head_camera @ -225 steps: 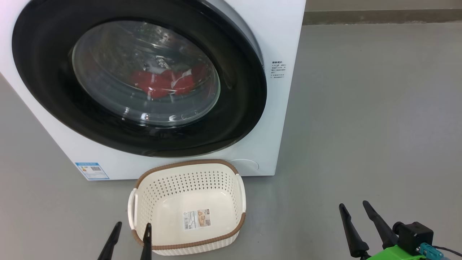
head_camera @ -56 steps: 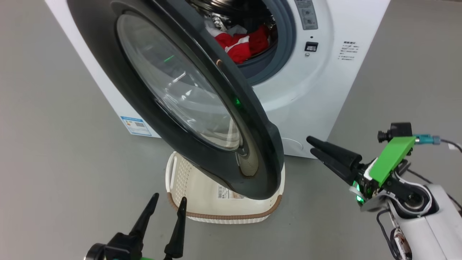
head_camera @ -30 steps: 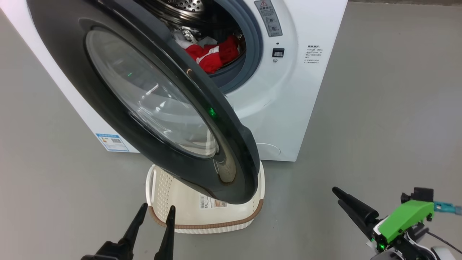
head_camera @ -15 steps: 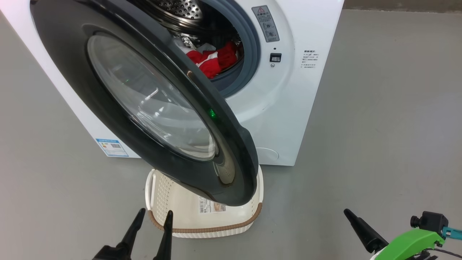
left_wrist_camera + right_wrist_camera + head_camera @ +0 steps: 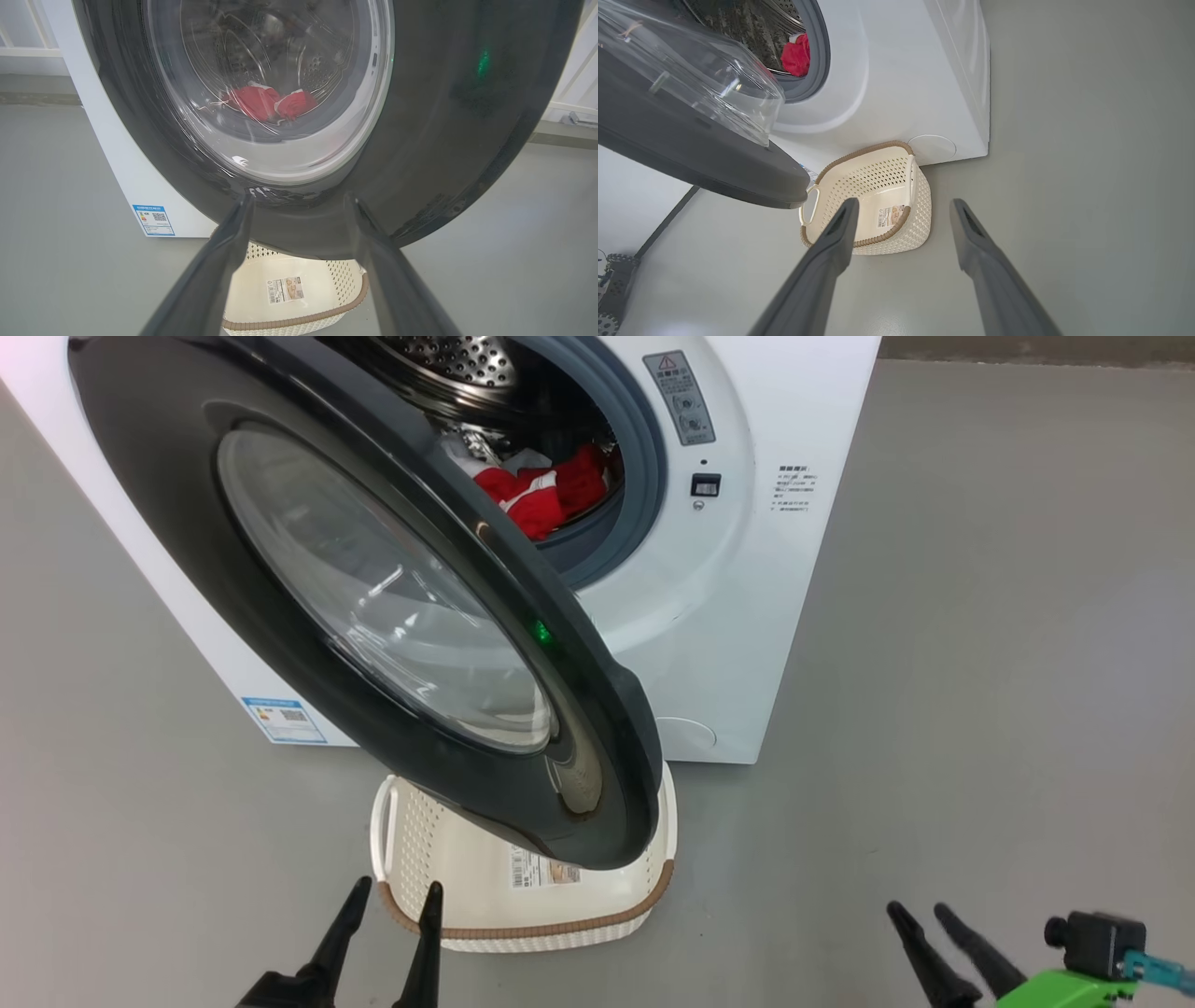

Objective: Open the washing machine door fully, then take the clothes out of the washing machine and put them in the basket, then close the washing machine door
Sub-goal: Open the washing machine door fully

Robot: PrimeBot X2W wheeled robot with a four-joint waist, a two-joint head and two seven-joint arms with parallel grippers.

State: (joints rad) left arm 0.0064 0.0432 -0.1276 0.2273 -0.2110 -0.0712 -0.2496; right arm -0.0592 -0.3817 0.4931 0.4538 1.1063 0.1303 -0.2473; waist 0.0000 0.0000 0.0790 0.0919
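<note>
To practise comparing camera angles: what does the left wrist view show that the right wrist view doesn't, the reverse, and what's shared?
Left wrist view's own: the outer face of the washing machine door, the clothes seen through its glass. Right wrist view's own: the door's inner side with its bulging glass bowl, the grey gasket, a round white flap. Shared: the clothes, the basket, its sticker, the washing machine.

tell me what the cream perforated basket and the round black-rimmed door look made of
Cream perforated basket: likely moulded plastic, matte, with punched holes and brown woven-look rim. Round black-rimmed door: glossy, probably plastic, since it mirrors light; its clear bulging centre could be glass or clear plastic.
</note>
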